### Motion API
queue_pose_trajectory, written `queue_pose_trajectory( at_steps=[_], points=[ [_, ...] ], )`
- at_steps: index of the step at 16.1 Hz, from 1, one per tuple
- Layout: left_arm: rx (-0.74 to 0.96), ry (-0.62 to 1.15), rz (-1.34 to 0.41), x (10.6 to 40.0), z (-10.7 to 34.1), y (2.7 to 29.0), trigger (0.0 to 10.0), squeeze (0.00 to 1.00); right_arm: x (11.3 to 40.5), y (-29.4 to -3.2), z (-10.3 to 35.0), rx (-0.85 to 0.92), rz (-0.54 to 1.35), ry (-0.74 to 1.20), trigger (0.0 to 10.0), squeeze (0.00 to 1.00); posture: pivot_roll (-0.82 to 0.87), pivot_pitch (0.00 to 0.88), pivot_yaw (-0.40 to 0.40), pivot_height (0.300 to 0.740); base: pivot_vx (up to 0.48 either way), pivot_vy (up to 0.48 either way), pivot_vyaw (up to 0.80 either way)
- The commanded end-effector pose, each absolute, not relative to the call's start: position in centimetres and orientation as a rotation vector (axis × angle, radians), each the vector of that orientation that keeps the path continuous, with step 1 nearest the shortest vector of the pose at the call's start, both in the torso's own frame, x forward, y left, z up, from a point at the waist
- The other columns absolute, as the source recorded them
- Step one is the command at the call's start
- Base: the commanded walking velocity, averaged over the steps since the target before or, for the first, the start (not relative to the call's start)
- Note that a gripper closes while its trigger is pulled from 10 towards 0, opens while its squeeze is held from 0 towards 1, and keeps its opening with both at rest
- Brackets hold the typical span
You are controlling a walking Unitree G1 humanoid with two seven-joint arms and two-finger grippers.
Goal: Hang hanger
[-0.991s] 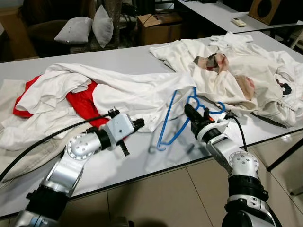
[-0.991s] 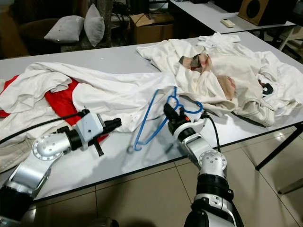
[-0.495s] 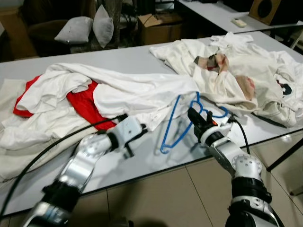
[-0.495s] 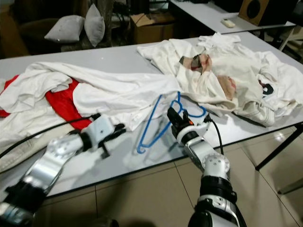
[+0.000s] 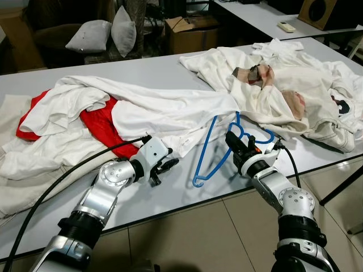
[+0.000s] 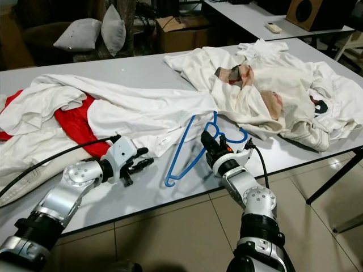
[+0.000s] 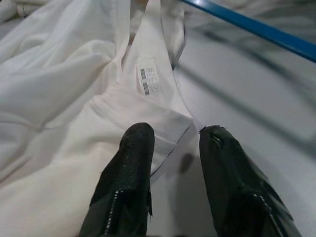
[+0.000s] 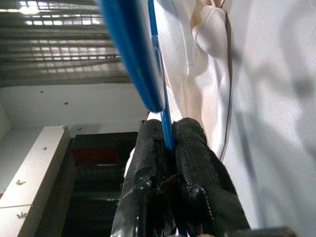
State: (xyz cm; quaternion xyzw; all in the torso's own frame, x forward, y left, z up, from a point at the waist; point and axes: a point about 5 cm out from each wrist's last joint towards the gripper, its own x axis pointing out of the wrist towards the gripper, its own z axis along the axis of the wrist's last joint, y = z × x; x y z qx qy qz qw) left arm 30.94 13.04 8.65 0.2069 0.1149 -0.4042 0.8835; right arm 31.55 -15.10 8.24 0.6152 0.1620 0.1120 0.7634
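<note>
A blue hanger [image 5: 211,148] lies tilted on the grey table [image 5: 142,73], its hook end raised by my right gripper [image 5: 230,139]. In the right wrist view that gripper [image 8: 170,134] is shut on the hanger's thin blue bar [image 8: 132,52]. My left gripper [image 5: 170,163] stands open, low over the table at the edge of a white shirt [image 5: 164,110]. In the left wrist view its fingertips [image 7: 140,134] hover at the shirt's collar with a label [image 7: 148,81], and the hanger bar [image 7: 256,30] crosses just beyond.
A red garment [image 5: 99,126] lies under the white shirt at the left. A heap of cream clothes [image 5: 289,85] covers the table's right end. Behind the table stand a cardboard box [image 5: 190,31] and grey pillows [image 5: 102,34]. The table's front edge is close to both arms.
My left arm has swung in, bringing its gripper down to the shirt's collar, nearer the hanger. The right gripper keeps hold of the hanger and has shifted slightly right.
</note>
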Motion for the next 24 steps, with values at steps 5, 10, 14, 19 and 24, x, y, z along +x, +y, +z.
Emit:
queue_pose_trajectory(
  at_steps=[5,10,14,19,24],
  points=[
    [0.449,0.225,-0.784,32.2,8.5,12.5,10.0,0.0,31.5,-15.0,8.6,1.313,0.261,0.345,10.0,0.0,0.05,0.004,0.018,0.74,0.0,0.0,0.0],
    [0.527,0.256,-0.787,32.2,7.6,12.6,2.3,0.0,31.5,-15.0,8.7,1.306,0.264,0.34,10.0,0.0,0.04,0.005,0.019,0.74,0.0,0.0,0.0],
    [0.542,0.268,-0.788,32.2,7.3,12.8,0.0,0.0,31.6,-14.9,8.7,1.303,0.267,0.341,10.0,0.0,0.05,0.003,0.017,0.74,0.0,0.0,0.0],
    [0.547,0.262,-0.793,32.3,7.4,12.8,0.0,0.0,31.7,-14.8,8.7,1.297,0.27,0.343,10.0,0.0,0.05,0.003,0.017,0.74,0.0,0.0,0.0],
    [0.532,0.215,-0.802,31.9,7.7,13.2,0.0,0.0,31.7,-14.9,8.7,1.296,0.263,0.342,10.0,0.0,0.04,0.002,0.015,0.74,0.0,0.0,0.0]
  ],
)
